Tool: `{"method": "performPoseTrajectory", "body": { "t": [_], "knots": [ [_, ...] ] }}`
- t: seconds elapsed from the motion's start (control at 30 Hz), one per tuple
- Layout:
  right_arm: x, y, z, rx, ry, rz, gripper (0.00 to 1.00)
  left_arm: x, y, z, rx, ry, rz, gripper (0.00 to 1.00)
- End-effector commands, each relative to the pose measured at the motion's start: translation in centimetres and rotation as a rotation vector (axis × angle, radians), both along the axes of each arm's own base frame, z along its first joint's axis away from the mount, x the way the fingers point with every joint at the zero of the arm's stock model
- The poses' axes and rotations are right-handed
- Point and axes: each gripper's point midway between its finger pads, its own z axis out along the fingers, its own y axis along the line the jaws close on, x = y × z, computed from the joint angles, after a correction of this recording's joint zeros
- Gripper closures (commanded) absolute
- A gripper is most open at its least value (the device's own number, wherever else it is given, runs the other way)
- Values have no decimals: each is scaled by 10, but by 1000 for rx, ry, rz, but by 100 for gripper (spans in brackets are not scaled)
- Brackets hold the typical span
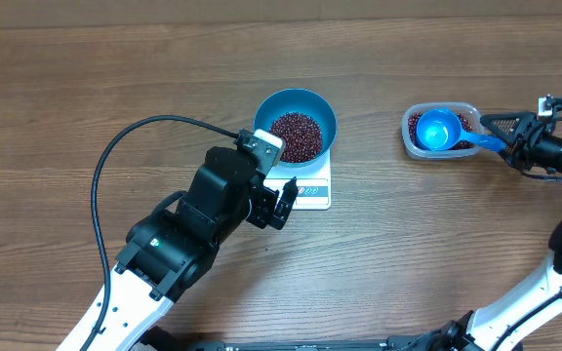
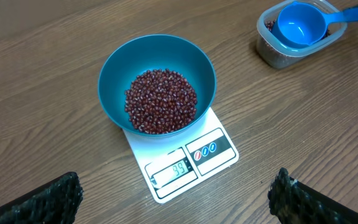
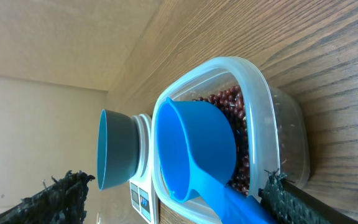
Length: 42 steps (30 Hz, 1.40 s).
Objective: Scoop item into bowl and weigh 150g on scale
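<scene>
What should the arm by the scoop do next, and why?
Probably close the right gripper on the handle of the scoop for another scoopful: its jaws stand open at that handle, the scoop lies empty in the container, and the scale seems to show only two digits.

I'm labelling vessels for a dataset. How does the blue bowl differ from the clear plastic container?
The bowl is round and opaque blue; the container is clear and rounded-rectangular. The bowl sits on the white scale; the container rests directly on the table. The bowl holds only beans; the container also has the blue scoop lying in it. Both are open-topped and hold dark red-brown beans.
</scene>
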Motion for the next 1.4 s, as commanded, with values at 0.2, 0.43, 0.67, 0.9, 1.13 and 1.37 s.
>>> {"method": "performPoseTrajectory", "body": {
  "t": [0.2, 0.43, 0.67, 0.9, 1.13, 1.37],
  "knots": [
    [-3, -10, -3, 6, 4, -24, 9, -1, 0, 4, -12, -9, -8, 0],
    [-8, -20, -3, 14, 14, -52, 8, -1, 0, 4, -12, -9, -8, 0],
    [-11, -20, -2, 29, 31, -55, 7, -1, 0, 4, -12, -8, -8, 1],
    [-10, -16, 6, 68, -7, -49, 8, -1, 0, 4, -12, -8, -9, 0],
    [-12, -10, 17, 114, -51, -36, 8, -1, 0, 4, -12, -8, -8, 0],
    [-14, -7, 17, 115, -50, -25, 8, -2, -2, 4, -18, -5, -17, 1]
  ]
}}
